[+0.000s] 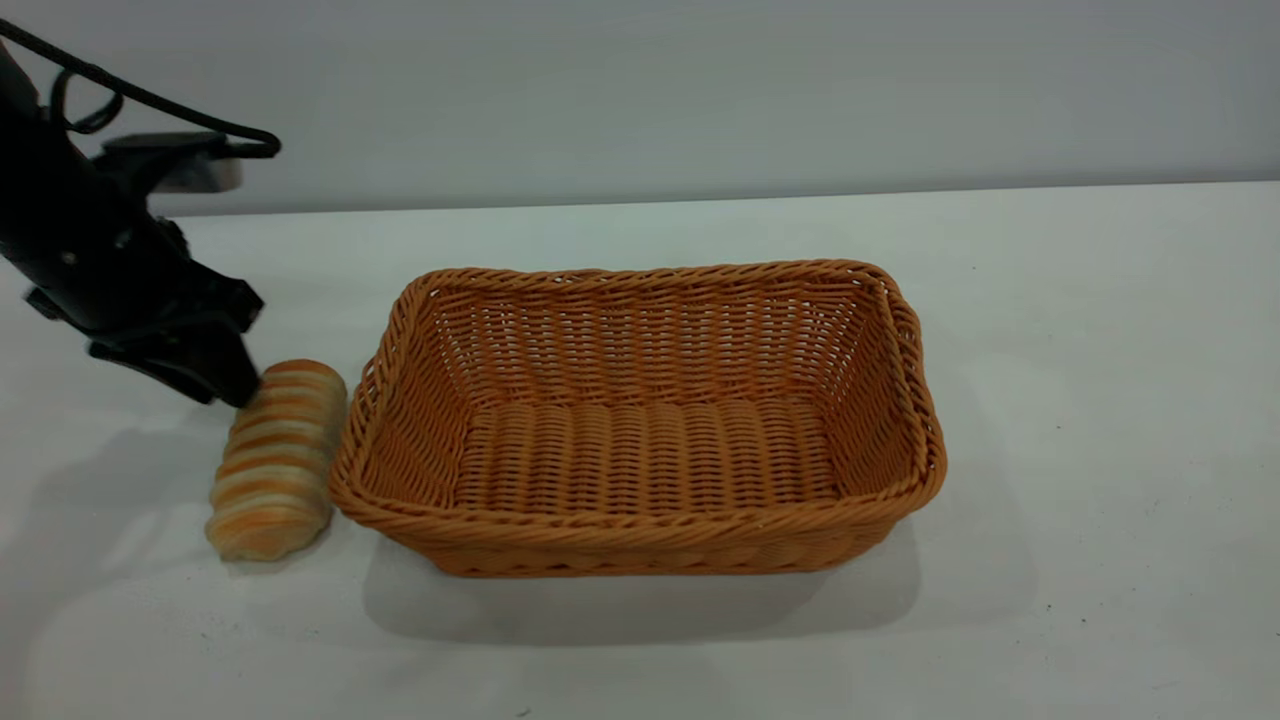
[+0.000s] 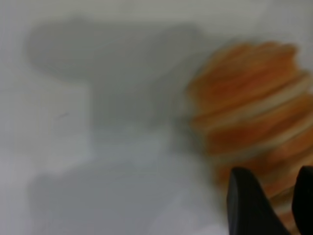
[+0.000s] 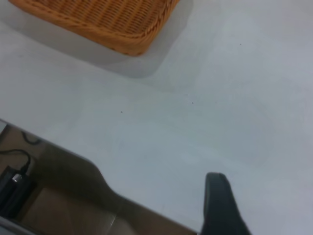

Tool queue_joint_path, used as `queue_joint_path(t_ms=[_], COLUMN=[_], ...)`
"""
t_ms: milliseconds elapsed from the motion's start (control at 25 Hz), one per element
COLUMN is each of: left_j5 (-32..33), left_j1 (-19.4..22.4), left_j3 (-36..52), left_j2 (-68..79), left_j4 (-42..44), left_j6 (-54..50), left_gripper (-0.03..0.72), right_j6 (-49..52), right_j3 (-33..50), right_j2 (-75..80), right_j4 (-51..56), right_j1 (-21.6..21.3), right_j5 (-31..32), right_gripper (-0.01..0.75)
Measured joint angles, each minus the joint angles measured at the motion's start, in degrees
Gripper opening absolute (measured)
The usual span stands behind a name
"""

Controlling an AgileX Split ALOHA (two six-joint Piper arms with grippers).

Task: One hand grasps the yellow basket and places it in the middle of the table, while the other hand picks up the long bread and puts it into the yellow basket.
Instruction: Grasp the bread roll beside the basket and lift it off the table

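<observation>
While the long bread [image 1: 273, 460] lies on the table [image 1: 1080, 400] just left of the yellow basket [image 1: 640, 420] at the table's middle, the left gripper [image 1: 235, 385] touches the bread's far end. Its fingers [image 2: 249, 205] stand slightly apart over the loaf, gripping nothing. The right gripper [image 3: 220, 205] is partly open.

A plain pale grey wall [image 1: 700, 90] runs behind the desk. Past the desk's near edge, in the right wrist view, lies a brown floor [image 3: 63, 210], and on it sits a dark box [image 3: 12, 188] with a thin black cable [image 3: 17, 154] curling from it.
</observation>
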Motion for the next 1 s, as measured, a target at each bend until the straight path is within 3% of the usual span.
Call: queue_joint_path(t_ms=[120, 240, 480, 680, 800, 1000], left_j5=[0.9, 1.3, 1.2, 1.1, 0.9, 0.8], left_j1=[0.0, 0.0, 0.0, -0.1, -0.3, -0.3], left_j3=[-0.1, -0.3, -0.6, -1.1, -1.2, -1.2], left_j2=[1.0, 2.0, 4.0, 4.8, 4.9, 4.9], left_j4=[-8.3, -11.2, -11.6, -4.7, -1.8, -0.7], left_j6=[8.8, 12.2, 12.6, 5.9, 2.6, 1.7], left_gripper=[0.3, 0.3, 0.3, 0.295, 0.236, 0.025], right_j6=[0.0, 0.4, 0.5, 0.7, 0.7, 0.7], right_j3=[0.0, 0.0, 0.0, 0.0, 0.0, 0.0], right_j2=[0.0, 0.0, 0.0, 0.0, 0.0, 0.0], right_j4=[0.0, 0.0, 0.2, 0.2, 0.2, 0.2], right_j1=[0.0, 0.0, 0.0, 0.0, 0.0, 0.0], right_j5=[0.1, 0.1, 0.1, 0.1, 0.1, 0.1], right_gripper=[0.428, 0.426, 0.397, 0.382, 0.38, 0.38])
